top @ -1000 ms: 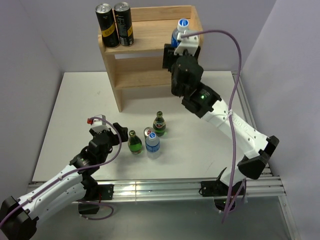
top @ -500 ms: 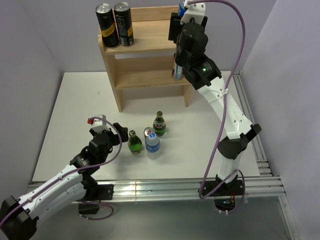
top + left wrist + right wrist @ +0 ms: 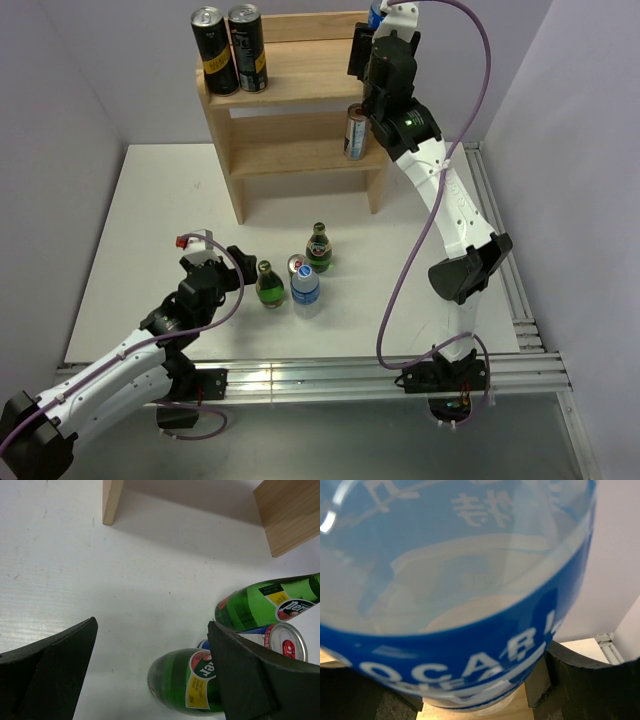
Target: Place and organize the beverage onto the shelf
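Observation:
The light-wood shelf (image 3: 290, 90) stands at the back of the table. My right gripper (image 3: 368, 48) is shut on a clear bottle with a blue label (image 3: 470, 605) and blue cap (image 3: 377, 14), upright over the right end of the top tier; wood shows just under its base (image 3: 423, 713). Two black cans (image 3: 228, 48) stand on the top tier's left. A silver can (image 3: 355, 132) stands on the middle tier. My left gripper (image 3: 238, 265) is open beside a green bottle (image 3: 267, 285), which lies partly between its fingers in the left wrist view (image 3: 185, 685).
On the table stand a second green bottle (image 3: 319, 248), a blue-capped bottle (image 3: 305, 288) and a red-topped can (image 3: 297, 264), clustered together. The shelf's legs (image 3: 112, 500) show ahead of the left gripper. Purple cables loop off both arms.
My right arm has carried the blue-label bottle up and back from the shelf's right front to over the top tier. The can on the middle tier has come into view. The left arm has not moved.

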Motion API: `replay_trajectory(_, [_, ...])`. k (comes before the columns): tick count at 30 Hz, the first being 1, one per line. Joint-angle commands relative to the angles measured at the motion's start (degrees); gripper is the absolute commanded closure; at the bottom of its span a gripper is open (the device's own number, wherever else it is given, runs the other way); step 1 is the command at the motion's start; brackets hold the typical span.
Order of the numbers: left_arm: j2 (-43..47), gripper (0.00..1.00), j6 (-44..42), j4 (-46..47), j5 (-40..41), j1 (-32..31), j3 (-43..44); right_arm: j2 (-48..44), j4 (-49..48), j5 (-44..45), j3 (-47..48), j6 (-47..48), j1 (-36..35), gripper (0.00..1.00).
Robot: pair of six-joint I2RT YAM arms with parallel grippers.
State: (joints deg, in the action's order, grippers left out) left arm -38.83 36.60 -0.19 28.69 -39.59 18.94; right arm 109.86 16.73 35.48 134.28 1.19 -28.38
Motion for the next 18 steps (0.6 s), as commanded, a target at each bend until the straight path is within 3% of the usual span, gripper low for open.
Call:
replay_trajectory(1, [0.33,0.01,-1.18,2.65,-0.56,-0.22,0.22,-2.98,-8.63,-0.85,-0.49,-1.1,1.13,1.0])
replay_trajectory(6, [0.6,0.01,-1.27,2.65,-0.83,-0.31,0.13,-4.13,-9.7,-0.16,-3.93,-2.76,1.14,0.97])
replay_trajectory(7, [0.51,0.01,-1.18,2.73,-0.74,-0.22,0.13,-4.22,-9.7,0.2,-4.02,-2.95,1.14,0.87])
replay_trajectory(8, [0.51,0.01,-1.18,2.73,-0.74,-0.22,0.22,-4.31,-9.7,0.46,-4.29,-2.95,1.14,0.59])
replay_trajectory(10, [0.51,0.01,-1.18,2.65,-0.74,-0.22,0.22,-4.31,-9.7,0.64,-4.81,-3.21,1.14,0.36])
replay_trajectory(11, [0.51,0.01,-1.18,2.65,-0.65,-0.22,0.22,-4.22,-9.61,0.73,-4.82,-3.3,1.14,0.2])
replay_trajectory(13, [0.6,0.01,-1.18,2.56,-0.74,-0.22,0.22,-4.13,-9.26,0.73,-4.82,-3.48,1.14,0.14])
replay_trajectory(18, [0.95,0.01,-1.18,2.65,-0.74,-0.22,0.05,-4.04,-9.26,0.99,-5.17,-3.65,1.14,0.13])
